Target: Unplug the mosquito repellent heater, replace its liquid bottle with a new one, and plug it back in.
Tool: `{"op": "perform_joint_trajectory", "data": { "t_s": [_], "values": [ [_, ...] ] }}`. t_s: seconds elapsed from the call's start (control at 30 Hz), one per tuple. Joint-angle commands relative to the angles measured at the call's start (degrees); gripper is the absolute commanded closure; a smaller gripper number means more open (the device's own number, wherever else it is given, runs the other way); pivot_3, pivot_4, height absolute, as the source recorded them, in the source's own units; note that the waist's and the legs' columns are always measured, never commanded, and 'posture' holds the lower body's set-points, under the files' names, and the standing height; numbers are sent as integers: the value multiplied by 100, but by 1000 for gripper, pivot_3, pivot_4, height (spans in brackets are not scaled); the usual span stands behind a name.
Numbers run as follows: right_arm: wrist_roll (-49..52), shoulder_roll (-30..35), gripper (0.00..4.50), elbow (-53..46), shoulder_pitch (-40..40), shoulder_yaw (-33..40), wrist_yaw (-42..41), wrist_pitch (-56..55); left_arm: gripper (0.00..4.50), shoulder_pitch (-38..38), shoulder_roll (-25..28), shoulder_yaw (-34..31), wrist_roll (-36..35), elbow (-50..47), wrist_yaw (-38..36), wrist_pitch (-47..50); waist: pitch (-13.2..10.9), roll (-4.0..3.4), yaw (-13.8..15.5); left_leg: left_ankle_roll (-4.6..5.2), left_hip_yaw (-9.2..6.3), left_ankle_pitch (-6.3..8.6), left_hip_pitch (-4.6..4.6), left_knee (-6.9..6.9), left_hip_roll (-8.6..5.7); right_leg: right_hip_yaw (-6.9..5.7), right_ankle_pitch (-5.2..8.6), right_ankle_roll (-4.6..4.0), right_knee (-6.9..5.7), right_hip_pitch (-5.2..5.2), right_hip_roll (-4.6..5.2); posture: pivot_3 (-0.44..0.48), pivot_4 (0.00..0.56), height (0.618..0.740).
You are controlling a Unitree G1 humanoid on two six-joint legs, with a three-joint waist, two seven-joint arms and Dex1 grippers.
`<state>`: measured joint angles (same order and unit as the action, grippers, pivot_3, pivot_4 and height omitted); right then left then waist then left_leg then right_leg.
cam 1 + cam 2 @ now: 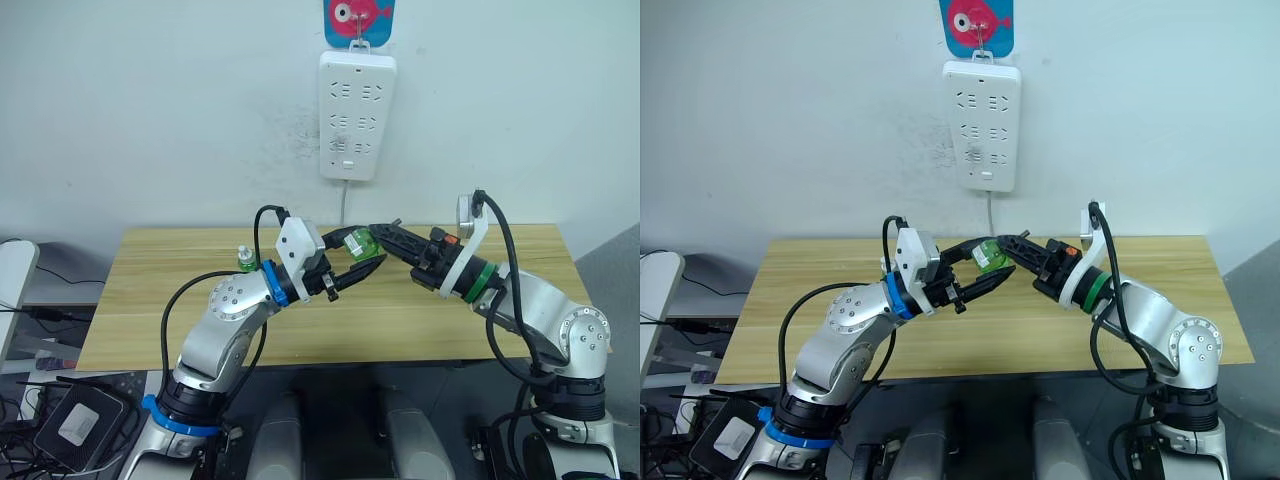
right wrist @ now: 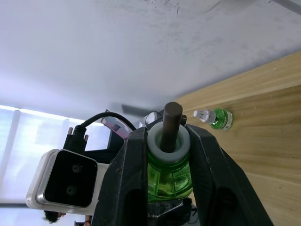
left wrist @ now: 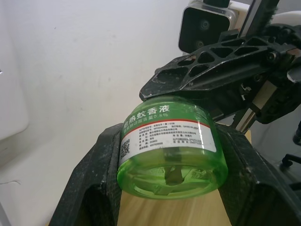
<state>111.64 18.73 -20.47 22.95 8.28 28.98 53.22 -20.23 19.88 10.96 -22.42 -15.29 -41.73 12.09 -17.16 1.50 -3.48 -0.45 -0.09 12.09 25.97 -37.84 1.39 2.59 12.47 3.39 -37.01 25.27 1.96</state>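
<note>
A green liquid bottle (image 1: 358, 243) hangs in the air above the table's middle, held between both grippers. My left gripper (image 1: 356, 254) is letting go of the bottle's body, its fingers (image 3: 101, 165) on either side near the base. My right gripper (image 1: 374, 236) comes from the other side and is shut on the bottle's white neck (image 2: 168, 141), from which a dark wick sticks out. A second green bottle (image 1: 245, 260) with a white cap stands on the table behind my left arm. The mosquito repellent heater is out of view.
A long white power strip (image 1: 357, 115) hangs on the wall above the wooden table (image 1: 300, 330), its cord dropping behind the table. A dark device and cables lie on the floor at the left.
</note>
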Motion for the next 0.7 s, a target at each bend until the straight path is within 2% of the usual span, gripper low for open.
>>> {"op": "perform_joint_trajectory", "data": {
  "t_s": [0.03,0.13,0.2,0.3,0.37,0.43,0.57,0.7],
  "values": [
    [136,-6,3694,-246,24,35,134,-113,1509,19,-18,-40,32,-267,4,-51,0,0,0,0,0,0,0,0,0,0,0,0,0,0,0,-131,314,740],
    [136,313,3694,-133,34,89,307,-202,576,75,70,-117,-58,-353,-20,111,0,0,2,0,0,0,0,0,0,0,1,0,0,0,0,-117,317,740],
    [-1160,956,3694,-152,-147,-66,-517,25,7,151,340,-244,-170,-542,-151,325,-1,-1,3,0,1,0,0,0,0,1,1,1,2,0,0,-117,317,740],
    [-3551,1629,3694,-362,-576,-726,-1946,-487,0,168,749,-280,-405,-803,-456,714,-1,-2,25,-1,-1,0,-1,6,1,-5,18,12,4,3,1,-83,318,740],
    [-5832,2003,3694,-106,-845,-1712,-2828,-1828,0,41,1165,-168,-551,-912,-869,1097,-1,-3,22,-1,-1,0,-3,9,7,-8,24,6,-1,6,-4,-83,318,740],
    [-7527,2047,3694,437,-965,-2335,-3312,-3050,0,-95,1429,-77,-581,-933,-1155,1294,-2,-4,21,-1,0,0,-7,10,12,-6,26,5,-2,8,-16,-63,313,740],
    [-8949,1434,3694,2017,-877,-2441,-3546,-4417,0,-306,1507,110,-400,-808,-1373,1324,-3,-5,29,-2,5,1,-10,11,14,-4,25,6,1,7,-28,-61,306,740],
    [-9552,921,3694,3141,-692,-2225,-3744,-5003,0,-458,1440,157,-85,-485,-1340,1139,-3,-5,33,-6,10,3,-10,10,14,3,24,4,-2,8,-30,-61,306,740]
  ]
}}
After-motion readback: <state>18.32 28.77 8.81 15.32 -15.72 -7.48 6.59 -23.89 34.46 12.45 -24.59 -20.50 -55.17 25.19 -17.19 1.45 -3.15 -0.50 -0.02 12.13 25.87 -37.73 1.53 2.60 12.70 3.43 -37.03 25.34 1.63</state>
